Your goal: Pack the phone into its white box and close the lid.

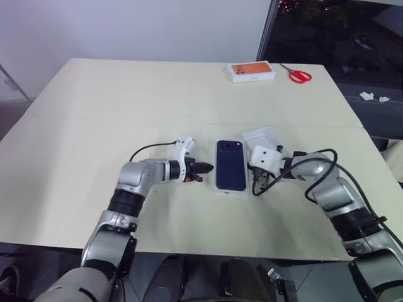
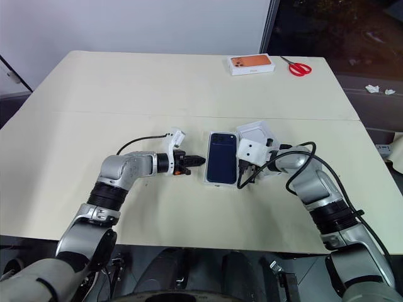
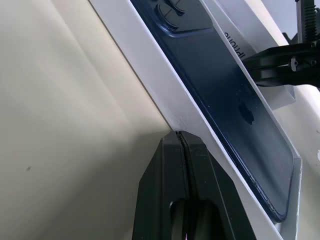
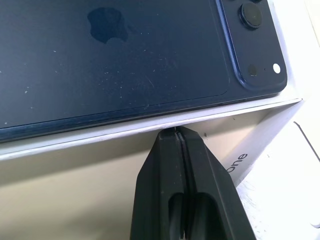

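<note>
A pale desk [image 1: 75,157] carries the scene. On the left, the left end effector [image 1: 206,168] lies low over the desk, its two black fingers pressed together and gripping nothing, tips pointing at the near long edge of the open phone box. The left wrist view shows those tips touching or almost touching the box's white side wall. The box lies flat at the desk's middle, the dark blue phone in it with its back facing up. On the box's other side, the right end effector [image 1: 255,187] is likewise closed and empty, its tips at the opposite white wall. Just behind that end effector lies a white tray-like piece [image 1: 264,136]. At the far edge sit a white box with orange top [image 1: 251,71] and red scissors [image 1: 298,75].
</note>
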Motion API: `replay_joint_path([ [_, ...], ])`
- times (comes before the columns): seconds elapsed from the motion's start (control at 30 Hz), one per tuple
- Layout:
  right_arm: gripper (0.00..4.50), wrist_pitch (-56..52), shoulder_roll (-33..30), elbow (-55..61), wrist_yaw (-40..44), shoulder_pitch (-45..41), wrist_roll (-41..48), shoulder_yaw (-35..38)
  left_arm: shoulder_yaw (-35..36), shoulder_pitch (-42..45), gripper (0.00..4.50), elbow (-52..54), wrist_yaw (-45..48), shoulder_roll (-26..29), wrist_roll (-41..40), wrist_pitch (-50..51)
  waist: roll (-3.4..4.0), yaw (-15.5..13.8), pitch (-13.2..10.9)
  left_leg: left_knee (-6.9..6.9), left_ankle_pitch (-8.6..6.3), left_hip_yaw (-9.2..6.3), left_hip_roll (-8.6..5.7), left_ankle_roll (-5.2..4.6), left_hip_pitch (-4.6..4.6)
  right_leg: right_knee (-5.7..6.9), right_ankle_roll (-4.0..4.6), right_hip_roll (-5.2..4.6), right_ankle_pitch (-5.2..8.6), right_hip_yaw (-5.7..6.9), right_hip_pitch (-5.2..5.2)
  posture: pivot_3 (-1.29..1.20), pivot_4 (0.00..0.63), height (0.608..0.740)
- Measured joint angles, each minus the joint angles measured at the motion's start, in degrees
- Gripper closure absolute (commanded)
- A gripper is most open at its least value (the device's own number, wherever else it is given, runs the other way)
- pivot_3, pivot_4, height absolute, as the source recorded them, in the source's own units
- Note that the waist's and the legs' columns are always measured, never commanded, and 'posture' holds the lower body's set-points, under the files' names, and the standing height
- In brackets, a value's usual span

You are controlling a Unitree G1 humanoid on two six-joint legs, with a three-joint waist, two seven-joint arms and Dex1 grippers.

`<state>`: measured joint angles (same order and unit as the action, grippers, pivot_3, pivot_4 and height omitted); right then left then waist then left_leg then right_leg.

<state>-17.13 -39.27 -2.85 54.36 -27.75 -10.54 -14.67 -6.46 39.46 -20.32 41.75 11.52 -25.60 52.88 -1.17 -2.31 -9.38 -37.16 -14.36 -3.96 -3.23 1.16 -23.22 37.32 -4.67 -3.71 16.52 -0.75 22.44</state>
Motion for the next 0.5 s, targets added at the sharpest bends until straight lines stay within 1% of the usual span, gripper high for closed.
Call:
replay_joint_path([
  [0.2, 4.50, 0.07, -0.05, -1.32, 0.59, -0.83, -0.01, 0.19, 0.06, 0.70, 4.45, -1.24, 0.86, -0.78, 1.41, -0.85, 0.00, 0.04, 0.00, 0.00, 0.00, 0.00, 0.00, 0.00, 0.02, 0.00, -0.01, 0.01, -0.01, 0.00, -0.01, 0.00, 0.150, 0.740],
  [0.27, 4.50, -1.71, 0.32, -1.50, 1.34, -1.28, 0.82, 0.62, 0.13, 0.69, 4.45, -1.26, 1.00, -0.79, 1.48, -0.88, 0.00, 0.06, 0.00, 0.00, 0.00, -0.01, 0.00, 0.00, 0.01, 0.00, -0.01, 0.01, -0.01, 0.00, -0.01, 0.00, 0.150, 0.740],
  [0.3, 3.95, -3.29, 0.58, -1.61, 1.76, -1.55, 1.55, 1.00, 0.16, 0.69, 3.93, -1.26, 1.14, -0.78, 1.51, -0.87, 0.00, 0.07, 0.00, 0.00, 0.00, -0.01, 0.00, 0.00, 0.02, 0.00, -0.01, 0.01, -0.01, 0.00, -0.01, 0.00, 0.150, 0.740],
  [0.33, 3.62, -4.64, 0.59, -1.91, 2.01, -1.82, 1.98, 1.66, 0.22, 0.68, 3.62, -1.19, 1.63, -0.78, 1.46, -0.85, 0.00, 0.04, 0.00, 0.00, 0.00, -0.01, 0.00, 0.00, 0.01, 0.00, -0.01, 0.00, -0.01, 0.00, -0.01, 0.00, 0.150, 0.740],
  [0.37, 3.15, -5.18, 0.39, -2.11, 2.11, -1.99, 2.00, 1.91, 0.34, 0.66, 3.15, -1.06, 1.88, -0.77, 1.40, -0.83, 0.00, 0.04, 0.00, 0.00, 0.00, -0.01, 0.00, 0.00, 0.01, 0.00, -0.01, 0.00, -0.01, 0.00, -0.01, 0.00, 0.150, 0.740],
  [0.5, 1.17, -4.26, -1.54, -2.12, 2.60, -2.59, 1.72, 2.09, 0.69, -0.56, 1.32, 3.07, 2.78, 1.10, 0.64, 0.89, 0.02, 0.69, 0.01, 0.04, -0.01, -0.01, 0.05, -0.01, 0.04, 0.02, -0.02, 0.02, -0.01, -0.01, 0.02, 0.00, 0.150, 0.740],
])
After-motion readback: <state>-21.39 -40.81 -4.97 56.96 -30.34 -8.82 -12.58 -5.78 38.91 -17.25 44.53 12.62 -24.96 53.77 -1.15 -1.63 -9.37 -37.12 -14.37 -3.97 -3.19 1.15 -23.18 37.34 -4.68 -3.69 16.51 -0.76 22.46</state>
